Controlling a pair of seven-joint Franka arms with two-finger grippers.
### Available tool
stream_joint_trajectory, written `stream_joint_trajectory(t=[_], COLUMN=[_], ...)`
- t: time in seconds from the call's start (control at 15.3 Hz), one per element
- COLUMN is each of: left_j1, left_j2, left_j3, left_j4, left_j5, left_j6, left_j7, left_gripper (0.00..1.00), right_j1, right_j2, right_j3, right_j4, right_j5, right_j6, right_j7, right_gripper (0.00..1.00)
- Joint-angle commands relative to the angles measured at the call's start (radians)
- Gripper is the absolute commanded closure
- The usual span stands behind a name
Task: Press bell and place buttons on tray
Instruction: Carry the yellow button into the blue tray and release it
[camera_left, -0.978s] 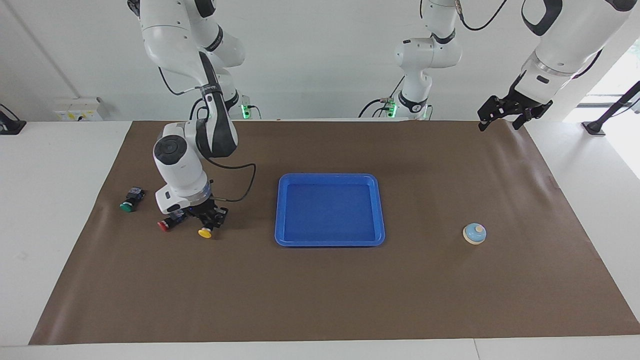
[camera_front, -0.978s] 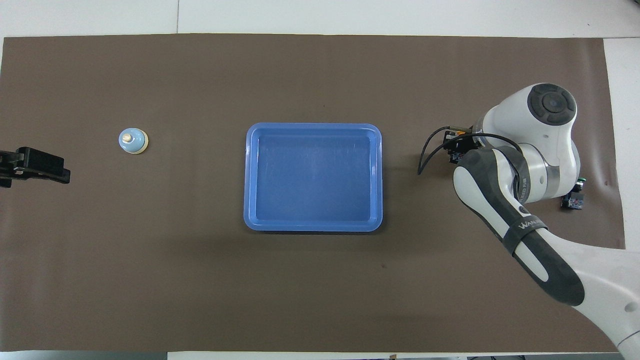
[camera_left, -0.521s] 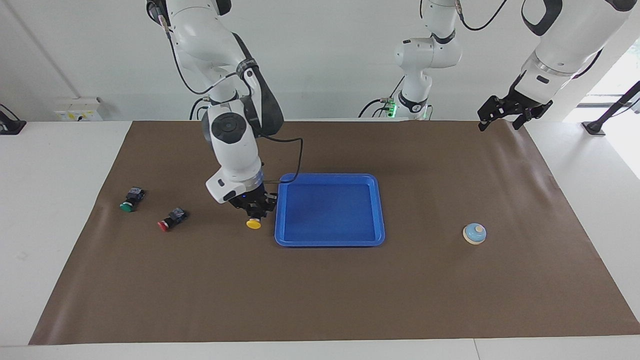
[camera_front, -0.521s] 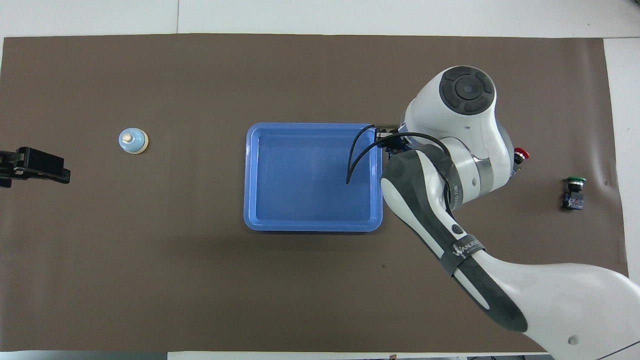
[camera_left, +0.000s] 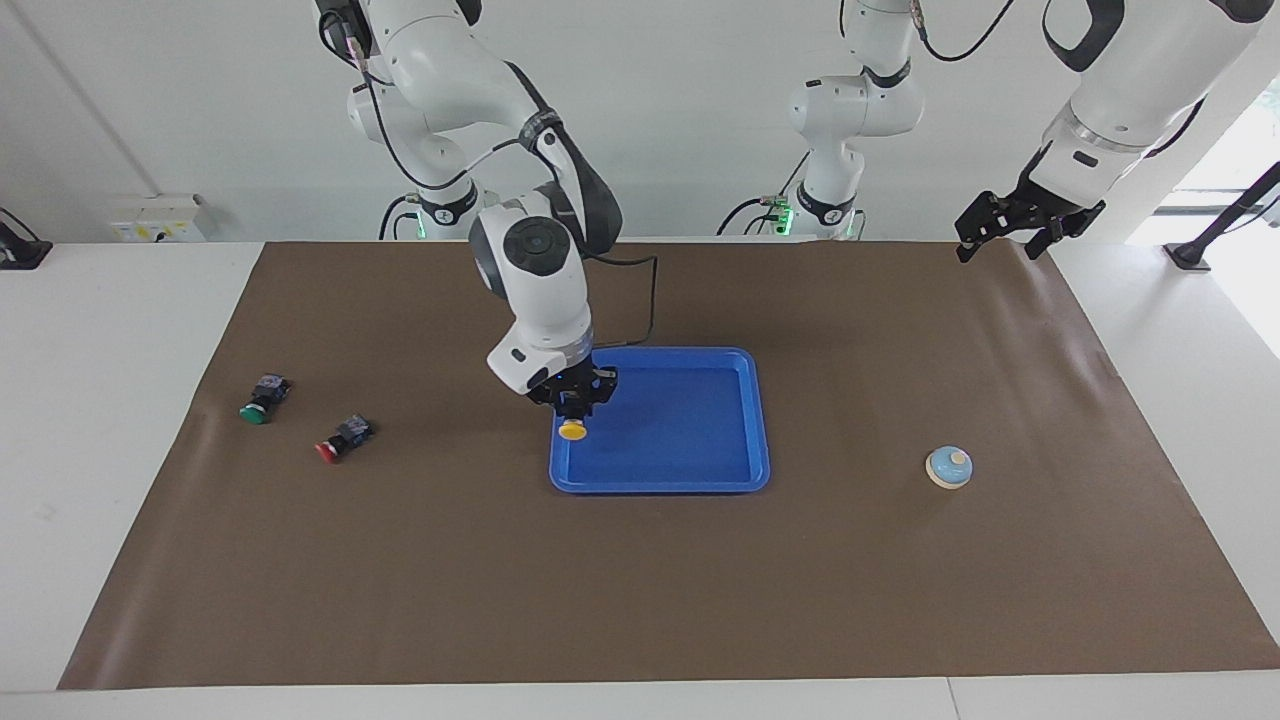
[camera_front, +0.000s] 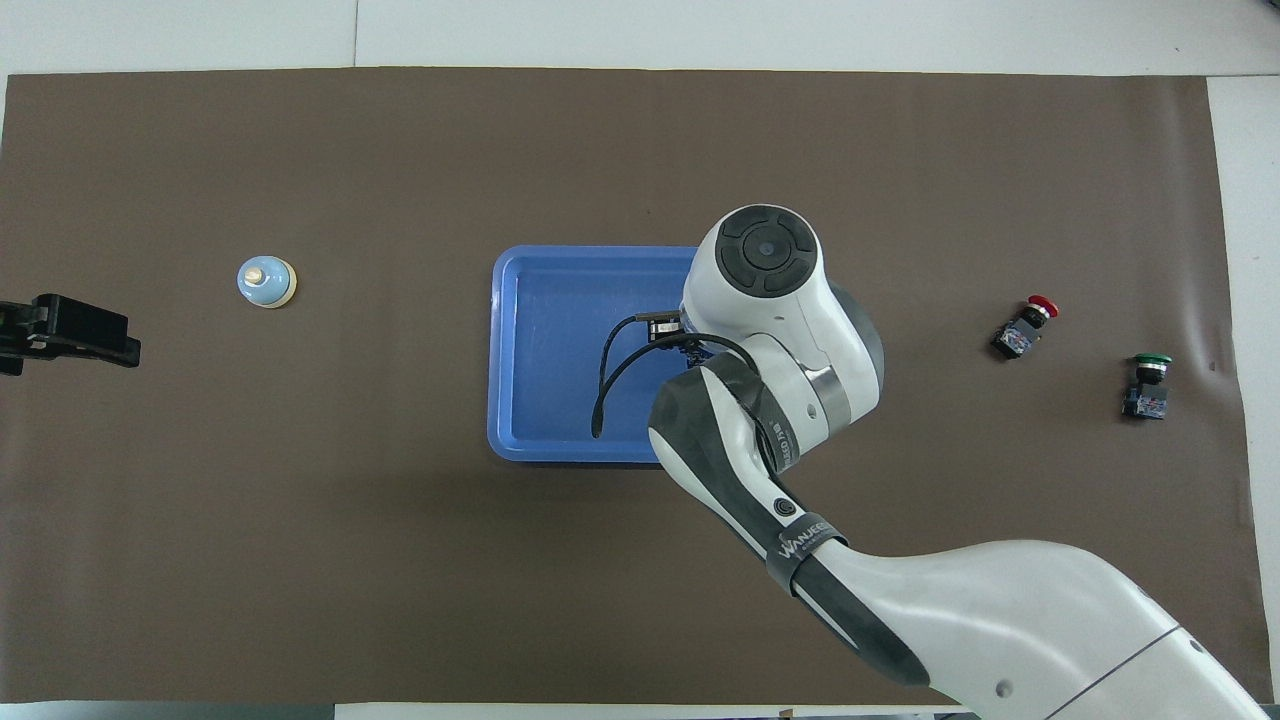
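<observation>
Over the blue tray (camera_left: 758, 420), at its end toward the right arm, the right gripper (camera_left: 573, 402) hangs with its fingers pinched tight on the yellow button (camera_left: 572, 431), cap pointing down, clear of the tray floor as far as I can see. Red button (camera_left: 342, 439) and green button (camera_left: 263, 398) lie on their sides on the brown mat (camera_left: 640, 580), toward the right arm's end of the table, well apart from the tray, green one farthest out. Bell (camera_left: 949, 467) sits alone toward the left arm's end, nothing near it. Left gripper (camera_left: 1020, 226) waits up in the air over the middle of the mat's edge at that end, jaws spread wide and holding nothing.

Nothing sits between the loose buttons and the tray.

From overhead the right arm's wrist blocks the gripper and the yellow button completely, plus one end of the tray; only the facing view shows the grip. Overhead does give the cleaner read on how the red button (camera_front: 1024, 327) and green button (camera_front: 1148, 385) are spaced, and shows just the left gripper's (camera_front: 15, 340) black tip.
</observation>
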Motion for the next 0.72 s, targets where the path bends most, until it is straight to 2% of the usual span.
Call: stream_joint_trajectory(t=[0.0, 0.26, 0.46, 0.52, 0.59, 0.65], left_j1=[0.013, 0.013, 0.013, 0.013, 0.013, 0.013], left_j2=[0.002, 0.002, 0.002, 0.002, 0.002, 0.002], left_j3=[-0.007, -0.007, -0.007, -0.007, -0.007, -0.007], left_j4=[0.013, 0.013, 0.013, 0.013, 0.013, 0.013], left_j5=[-0.01, -0.01, -0.01, -0.009, -0.009, -0.009], left_j6=[-0.019, -0.019, -0.019, -0.019, -0.019, -0.019], left_j7=[-0.007, -0.007, -0.007, -0.007, -0.007, -0.007], left_gripper=[0.0, 0.0, 0.0, 0.0, 0.0, 0.0], right_j1=[-0.016, -0.011, -0.009, -0.009, -0.006, -0.003], right_j2=[0.002, -0.001, -0.006, -0.006, -0.004, -0.006], right_j3=[0.0, 0.0, 0.0, 0.0, 0.0, 0.0], right_j4=[-0.052, -0.13, -0.141, -0.141, -0.138, -0.129], right_j5=[0.011, 0.011, 0.011, 0.011, 0.011, 0.011], right_j6=[0.06, 0.141, 0.147, 0.15, 0.155, 0.141], right_j7=[0.006, 0.084, 0.093, 0.125, 0.171, 0.211], right_gripper=[1.0, 1.0, 1.0, 0.75, 0.01, 0.0])
